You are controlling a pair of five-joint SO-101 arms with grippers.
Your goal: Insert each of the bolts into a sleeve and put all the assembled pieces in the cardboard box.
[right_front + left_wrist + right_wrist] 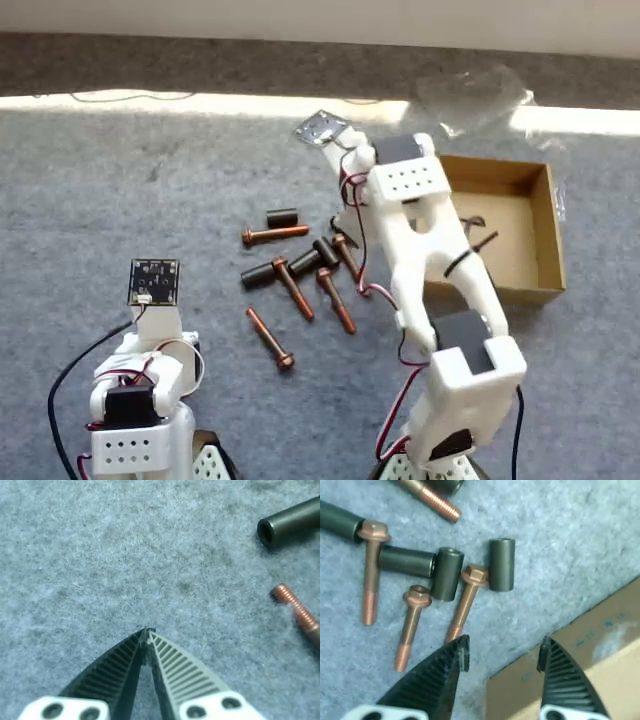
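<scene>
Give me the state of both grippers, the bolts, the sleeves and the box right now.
Left gripper, shut, holding nothing, over bare carpet.
Right gripper, open, empty, above the box edge near the bolts.
Bolts, loose on the carpet, none in a sleeve.
Sleeves, lying on their sides, empty.
Box, open on top, no finished pieces in the part that shows.

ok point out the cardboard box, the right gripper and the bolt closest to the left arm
cardboard box (pixel 520 250): high view, bare inner floor
right gripper (pixel 503 647): right wrist view, midway between fingertips
bolt (pixel 268 337): high view, mid shank
</scene>
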